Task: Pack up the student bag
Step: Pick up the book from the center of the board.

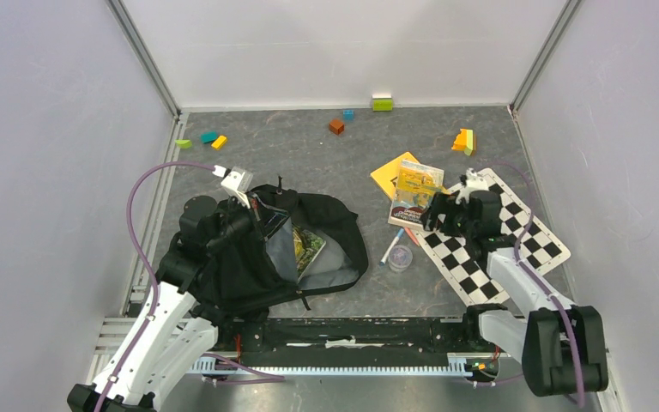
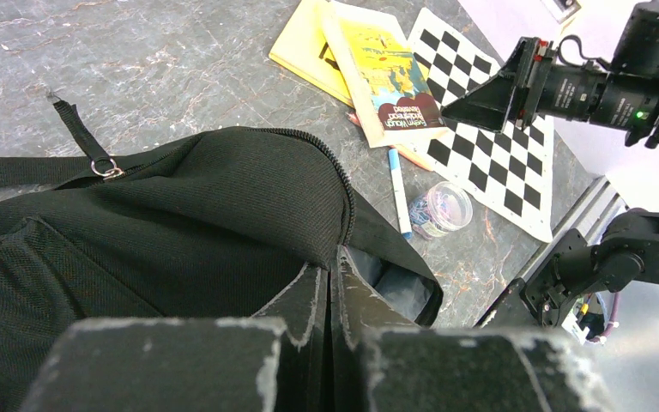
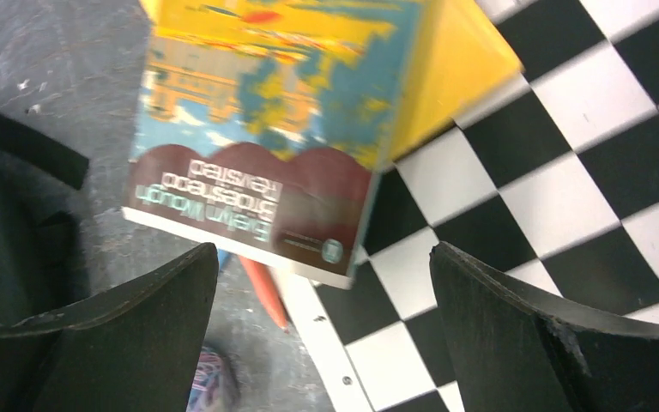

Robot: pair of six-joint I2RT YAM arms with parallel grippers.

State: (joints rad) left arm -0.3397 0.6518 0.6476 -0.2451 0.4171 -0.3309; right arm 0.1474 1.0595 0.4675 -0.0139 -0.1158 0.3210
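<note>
Student bag, black, lay near left, rim pinched up by the left gripper; right gripper hung spread above a paperback book partly on a checkered board, which might splay or slip if caught by one cover only.

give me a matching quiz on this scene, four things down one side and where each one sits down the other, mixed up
Things
1. backpack
2. paperback book
3. small clear jar
4. green and white block

Places
a. against the back wall
b. on top of the yellow notebook
c. on the left, zip open
d. right beside the pen

Pairs: 1-c, 2-b, 3-d, 4-a
</note>
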